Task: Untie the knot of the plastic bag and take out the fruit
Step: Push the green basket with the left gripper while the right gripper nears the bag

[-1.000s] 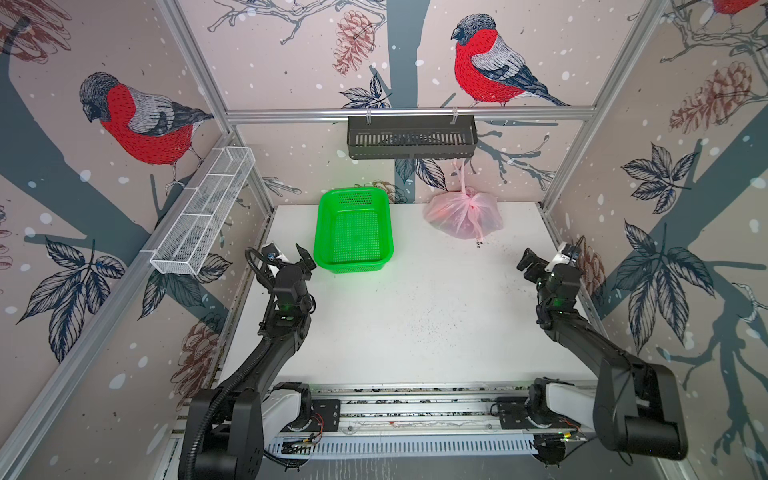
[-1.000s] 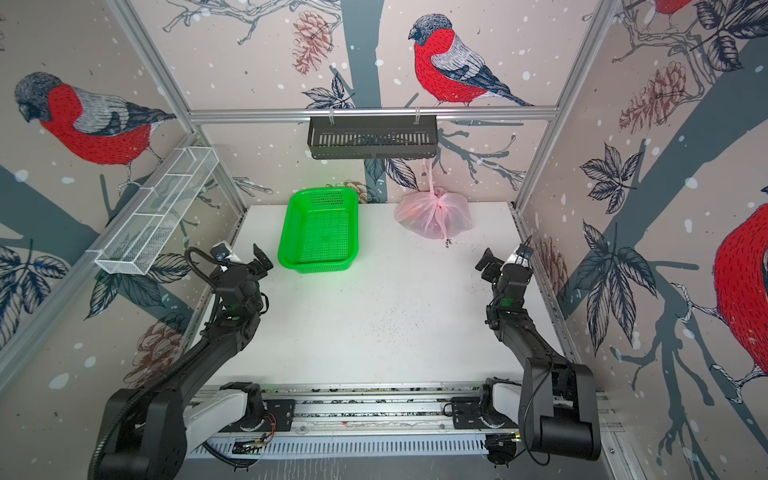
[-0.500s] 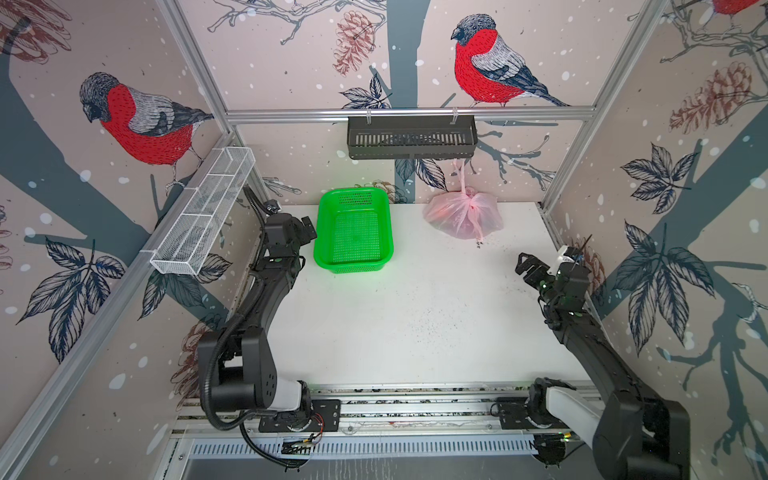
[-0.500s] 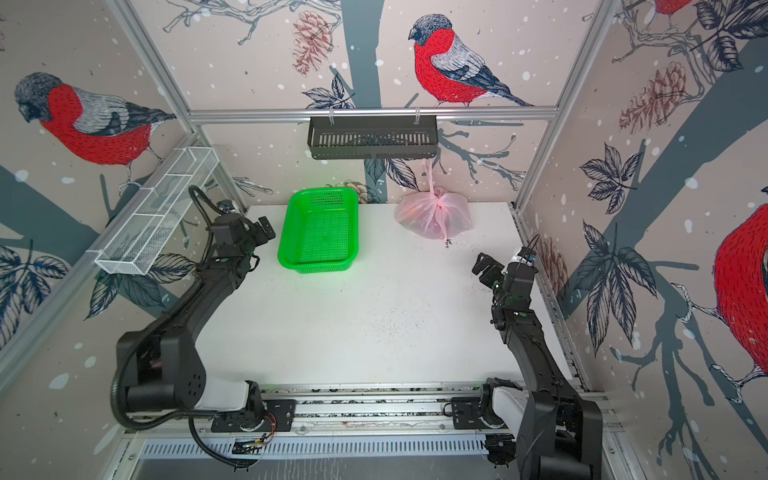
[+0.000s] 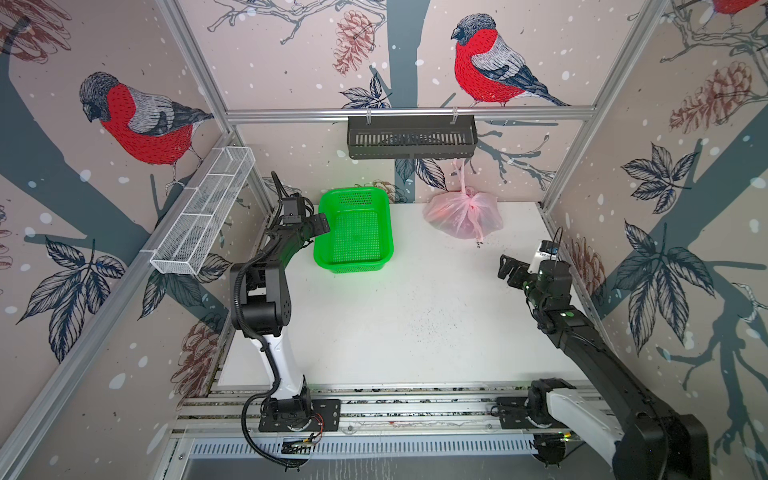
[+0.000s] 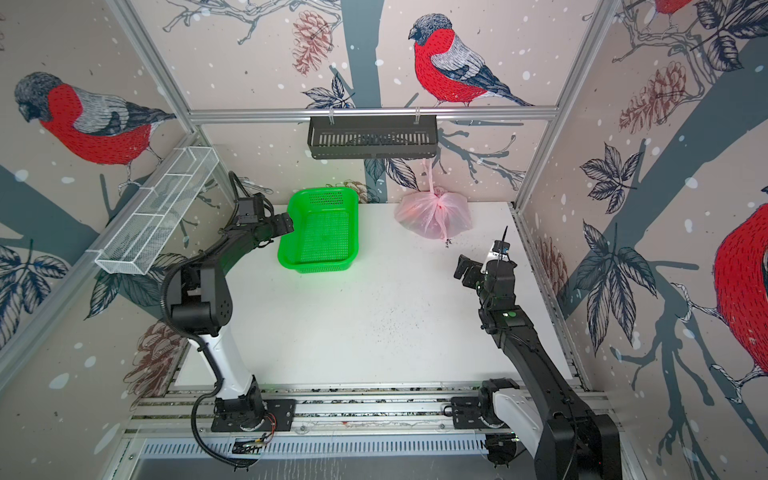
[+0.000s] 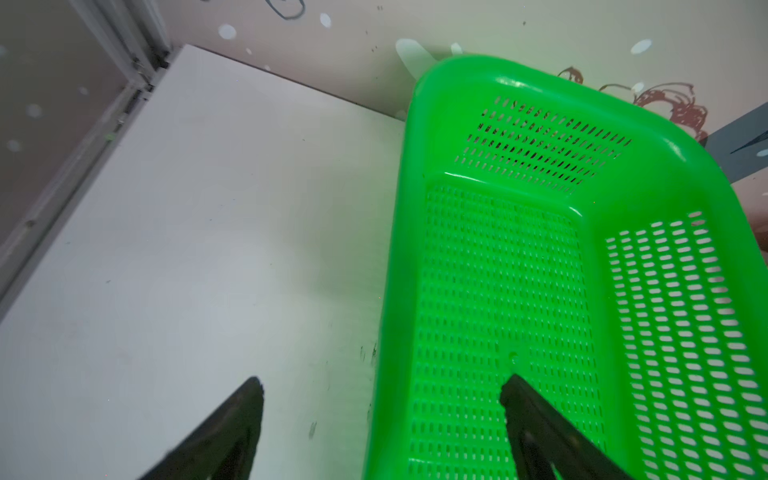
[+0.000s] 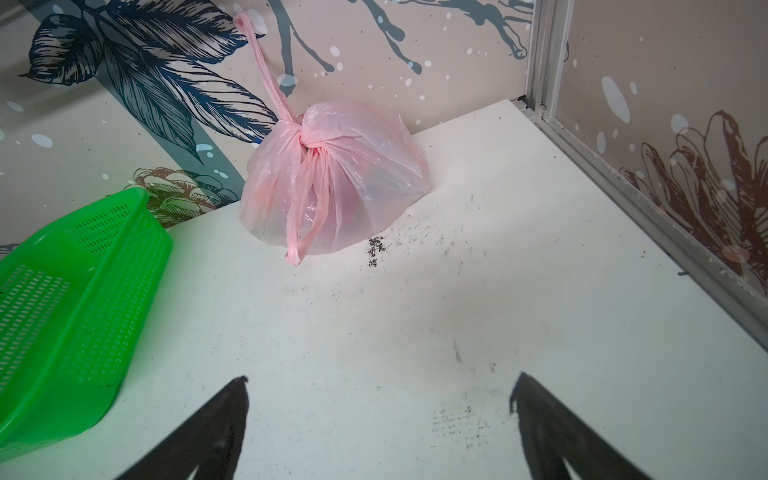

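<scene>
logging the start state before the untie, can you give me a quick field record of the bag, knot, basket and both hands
plastic bag: on the table by the back wall, closed
knot: tied
handle strip: runs up toward the black rack
fruit: none outside the bag
green basket: empty, left of the bag, apart from it
left hand: open, one finger outside the basket's rim, one inside
right hand: open, empty, over bare table, short of the bag

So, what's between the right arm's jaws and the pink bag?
Just bare white table with a sprinkle of dark specks close to the plastic bag. The right wrist view shows it.
</scene>
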